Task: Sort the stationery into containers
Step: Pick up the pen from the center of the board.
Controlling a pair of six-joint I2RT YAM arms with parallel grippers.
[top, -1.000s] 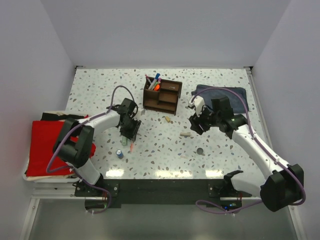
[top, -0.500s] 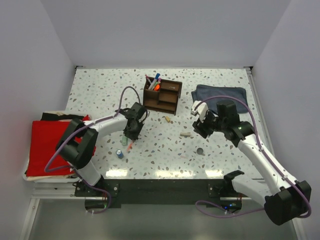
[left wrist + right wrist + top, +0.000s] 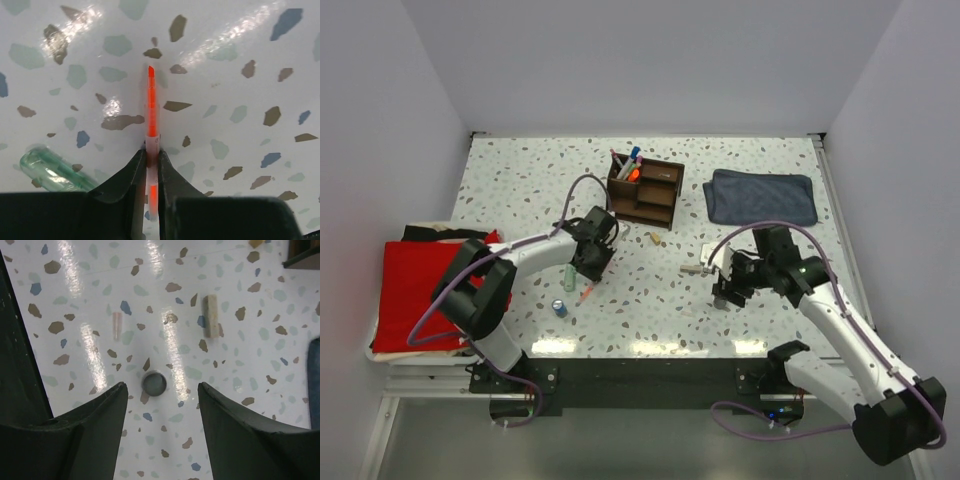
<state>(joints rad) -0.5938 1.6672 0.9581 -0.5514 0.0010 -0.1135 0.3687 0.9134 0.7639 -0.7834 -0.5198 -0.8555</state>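
Two picks are going on at once, each set up for its own item. Your left gripper is clamping the red pen near its middle, so the front part of the shaft is pointing straight ahead of the fingers. That hold is leaving the tip free to go first into a slot. I cannot tell whether the pen is resting on the tabletop or hanging just clear of it. The pale green tube is lying just to the left of that gripper, outside the grip.

Your right gripper is hanging with its fingers wide apart and straddling the dark disc, which is sitting between them and slightly left of centre. This is giving each finger room to come down on its own side. A tan bit and a pinkish bit are lying ahead of it. The wooden organizer is standing well ahead of both grippers, so I judge a carry is coming for each item.
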